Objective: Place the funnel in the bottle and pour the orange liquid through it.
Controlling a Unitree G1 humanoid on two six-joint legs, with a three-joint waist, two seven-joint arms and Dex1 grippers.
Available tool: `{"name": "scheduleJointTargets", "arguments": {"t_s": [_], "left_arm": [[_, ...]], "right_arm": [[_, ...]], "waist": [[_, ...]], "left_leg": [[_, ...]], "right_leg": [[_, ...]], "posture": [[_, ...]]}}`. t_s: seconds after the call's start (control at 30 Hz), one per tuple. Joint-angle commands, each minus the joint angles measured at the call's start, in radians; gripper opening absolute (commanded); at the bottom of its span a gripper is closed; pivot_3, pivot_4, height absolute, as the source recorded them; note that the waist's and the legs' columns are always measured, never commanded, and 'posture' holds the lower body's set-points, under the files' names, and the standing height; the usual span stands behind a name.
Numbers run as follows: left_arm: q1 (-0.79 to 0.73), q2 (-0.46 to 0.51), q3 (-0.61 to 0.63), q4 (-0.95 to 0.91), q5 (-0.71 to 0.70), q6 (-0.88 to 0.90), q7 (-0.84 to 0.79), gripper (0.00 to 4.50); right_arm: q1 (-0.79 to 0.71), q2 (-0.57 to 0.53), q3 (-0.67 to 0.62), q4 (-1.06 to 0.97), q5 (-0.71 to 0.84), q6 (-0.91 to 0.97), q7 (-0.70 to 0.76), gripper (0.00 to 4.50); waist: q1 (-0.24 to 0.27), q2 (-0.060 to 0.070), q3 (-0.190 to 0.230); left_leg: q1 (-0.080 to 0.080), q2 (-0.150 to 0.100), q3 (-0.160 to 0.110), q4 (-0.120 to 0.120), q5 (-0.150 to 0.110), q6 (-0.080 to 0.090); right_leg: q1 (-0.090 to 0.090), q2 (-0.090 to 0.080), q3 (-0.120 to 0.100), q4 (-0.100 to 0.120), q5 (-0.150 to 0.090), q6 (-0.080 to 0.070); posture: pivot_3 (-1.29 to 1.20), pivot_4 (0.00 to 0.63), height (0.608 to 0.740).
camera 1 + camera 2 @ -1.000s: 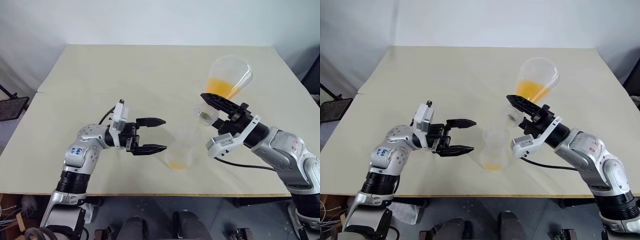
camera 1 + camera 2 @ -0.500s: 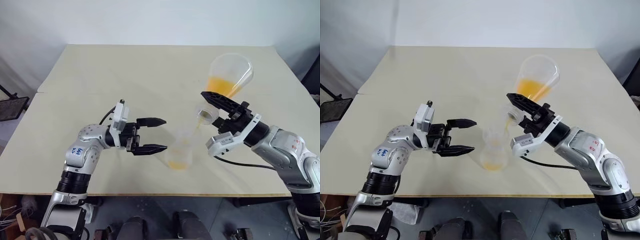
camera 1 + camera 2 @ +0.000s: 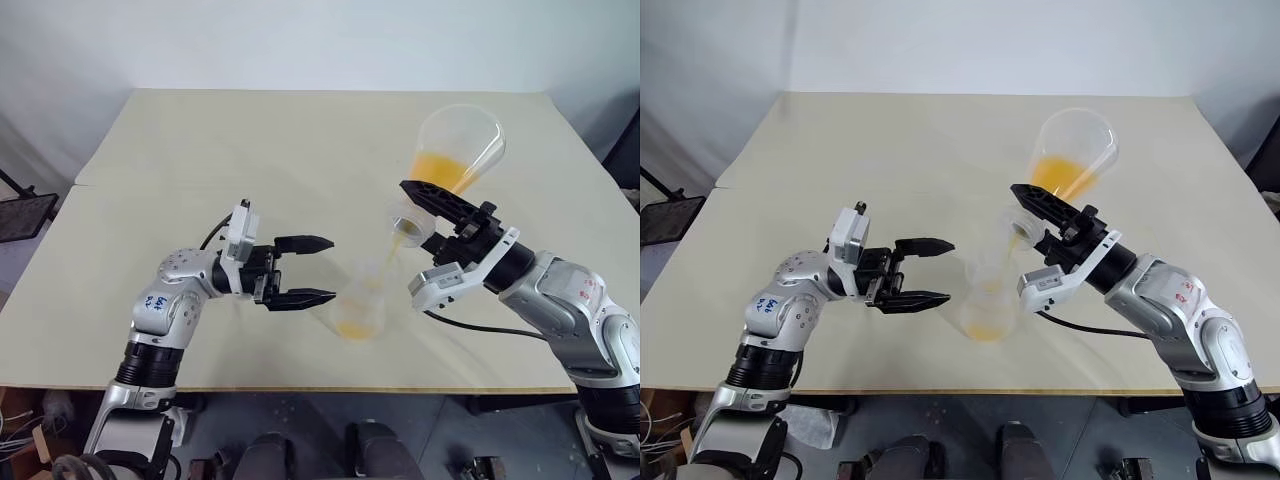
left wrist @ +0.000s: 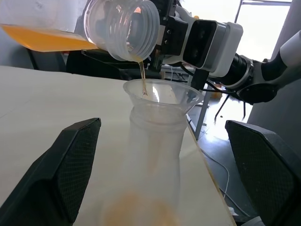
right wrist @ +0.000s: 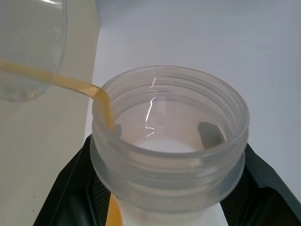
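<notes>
The bottle (image 3: 358,305) stands upright near the table's front edge, a little orange liquid pooled in its base. The clear funnel (image 3: 371,266) sits in its neck. My right gripper (image 3: 412,212) is shut on the neck of a second flask (image 3: 458,150), tipped mouth-down over the funnel. A thin stream of the orange liquid (image 4: 141,77) runs from that flask's rim (image 5: 169,141) into the funnel cup (image 4: 162,96). More of it lies in the tipped flask's body. My left gripper (image 3: 333,268) is open just left of the bottle, its fingers (image 4: 66,165) on either side of it and apart from it.
The beige table (image 3: 250,150) stretches wide behind and left of both arms. Its front edge (image 3: 300,388) runs close below the bottle. A dark mesh object (image 3: 22,215) stands off the table's left side.
A stream of orange liquid has started from the tipped flask into the funnel. The flask's mouth has risen slightly. My left gripper has stayed still.
</notes>
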Motion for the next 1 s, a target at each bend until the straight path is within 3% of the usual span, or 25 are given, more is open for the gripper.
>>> {"name": "scheduleJointTargets", "arguments": {"t_s": [0.03, 0.5, 0.83, 1.0], "left_arm": [[-0.015, -0.006, -0.002, -0.014, -0.004, -0.012, -0.008, 4.50], [-0.020, -0.012, -0.006, -0.005, -0.003, -0.015, -0.014, 4.50], [-0.027, -0.014, -0.007, 0.003, -0.001, -0.017, -0.021, 4.50], [-0.027, -0.013, -0.005, 0.000, -0.001, -0.014, -0.020, 4.50]], "right_arm": [[-0.020, 0.006, -0.002, -0.054, -0.009, -0.013, -0.015, 2.47], [-0.013, 0.012, 0.004, -0.065, -0.027, -0.017, -0.027, 2.47], [-0.005, 0.012, -0.006, -0.062, -0.052, -0.045, -0.076, 2.47], [0.013, 0.007, -0.017, -0.056, -0.053, -0.039, -0.085, 2.47]], "waist": [[0.000, 0.000, 0.000], [0.000, 0.000, 0.000], [0.002, 0.000, 0.000], [0.009, 0.000, 0.000]], "left_leg": [[0.000, 0.000, 0.000, 0.000, 0.000, 0.000], [-0.001, -0.001, -0.001, 0.000, 0.000, 0.000], [-0.003, -0.017, -0.039, -0.002, 0.008, 0.002], [-0.002, -0.017, -0.038, -0.002, 0.008, 0.002]], "right_leg": [[0.000, 0.000, 0.000, 0.000, 0.000, 0.000], [0.001, 0.000, -0.001, -0.001, 0.000, 0.000], [0.019, -0.016, -0.036, -0.005, 0.000, 0.000], [0.019, -0.017, -0.033, -0.006, 0.000, 0.000]], "posture": [[0.00, 0.150, 0.740], [0.00, 0.150, 0.740], [0.00, 0.150, 0.740], [0.00, 0.150, 0.740]]}}
